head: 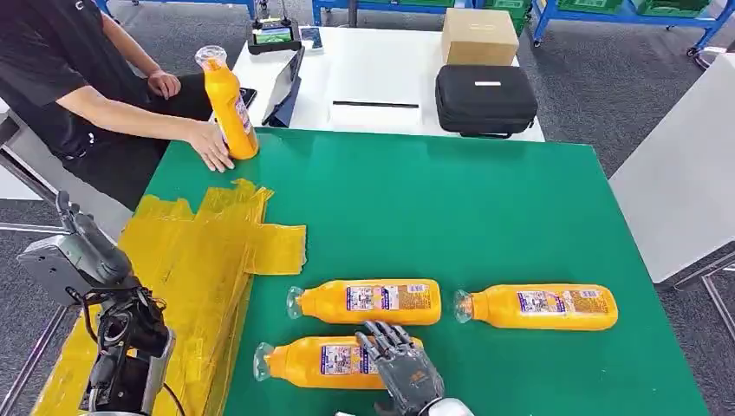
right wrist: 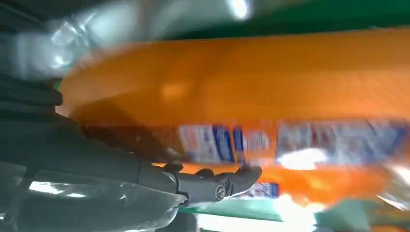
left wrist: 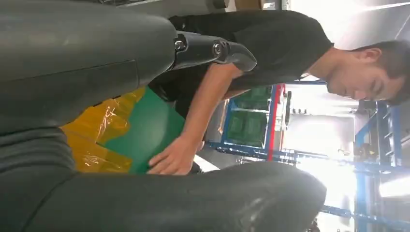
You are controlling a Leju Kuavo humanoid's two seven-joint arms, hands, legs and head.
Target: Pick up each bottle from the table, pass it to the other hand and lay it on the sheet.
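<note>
Right hand (head: 403, 368): nearest the camera, at the lower edge of the head view; fingers spread and reaching over the label end of the nearest bottle. Whether it grips yet I cannot tell; the right wrist view is blurred, with a dark finger (right wrist: 217, 186) lying along an orange body.
Nearest bottle (head: 321, 361): on its side on the green bench (head: 485, 199), long axis across the robot's front, cap toward the robot's left, base under the right hand.
Middle bottle (head: 368, 302): on its side just beyond the nearest one, same axis, cap to the left.
Far-right bottle (head: 537, 306): on its side, same row as the middle bottle, cap facing it, apart from the hand.
Left hand (head: 82, 238): raised beside the bench edge over the yellow sheet's left side, fingers apart, holding nothing.
Yellow sheet (head: 204, 260): crinkled film across the bench's left part, no bottle lying on it.
Deciding relation: the nearest bottle lies crosswise directly beneath the right hand, so that hand is plainly the nearer; judged, the grasp falls across the short width of the body, and the left hand waits on the sheet side for the pass.
Upright bottle (head: 230, 104): at the far-left corner of the bench, steadied by a person's hand (head: 211, 146).
Behind the bench: black case (head: 485, 98), cardboard box (head: 479, 36).
</note>
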